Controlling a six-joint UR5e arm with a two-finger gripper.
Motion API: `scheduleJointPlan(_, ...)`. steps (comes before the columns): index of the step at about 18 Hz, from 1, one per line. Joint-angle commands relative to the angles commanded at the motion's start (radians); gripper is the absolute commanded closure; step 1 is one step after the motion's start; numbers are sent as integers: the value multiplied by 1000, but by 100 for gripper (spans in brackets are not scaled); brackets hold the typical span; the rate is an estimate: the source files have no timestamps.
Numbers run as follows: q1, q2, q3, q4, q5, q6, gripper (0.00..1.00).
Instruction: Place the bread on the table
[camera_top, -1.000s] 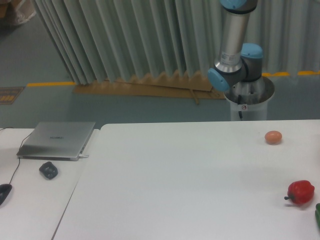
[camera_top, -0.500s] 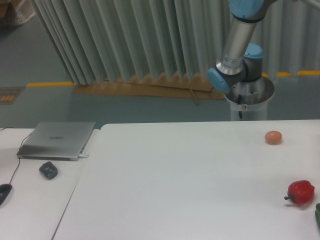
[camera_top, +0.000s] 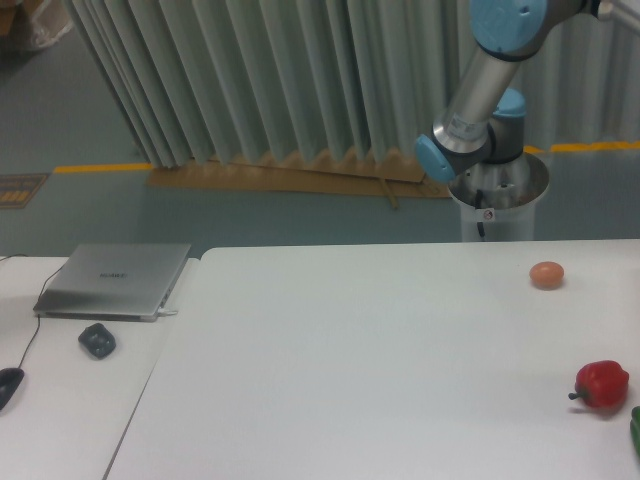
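Observation:
The white table (camera_top: 360, 370) fills the lower part of the camera view. The bread is out of view. Only the arm's base and lower links (camera_top: 480, 110) show, behind the table's far edge at the upper right, leaning up to the right and out of the frame. The gripper itself is out of view, so I cannot see whether it holds anything.
A round tan-orange ball (camera_top: 546, 274) lies at the table's back right. A red pepper (camera_top: 601, 385) lies at the right edge, with a green thing (camera_top: 635, 428) just below it. A closed laptop (camera_top: 115, 279), a dark small object (camera_top: 96, 340) and a mouse (camera_top: 8, 384) lie on the left desk.
The arm's upper link has swung to the right and tilted more, with its blue elbow joint coming down into view at the top. Nothing on the table has moved.

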Motion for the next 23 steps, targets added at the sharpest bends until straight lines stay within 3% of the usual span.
scheduleJointPlan(4, 3, -38, -17, 0, 0, -3, 0)
scheduleJointPlan(11, -2, -67, 29, 3, -12, -48, 0)
scheduleJointPlan(14, -15, -101, 60, 49, -9, -39, 0)
scheduleJointPlan(23, -9, -121, 58, 52, -6, -42, 0)
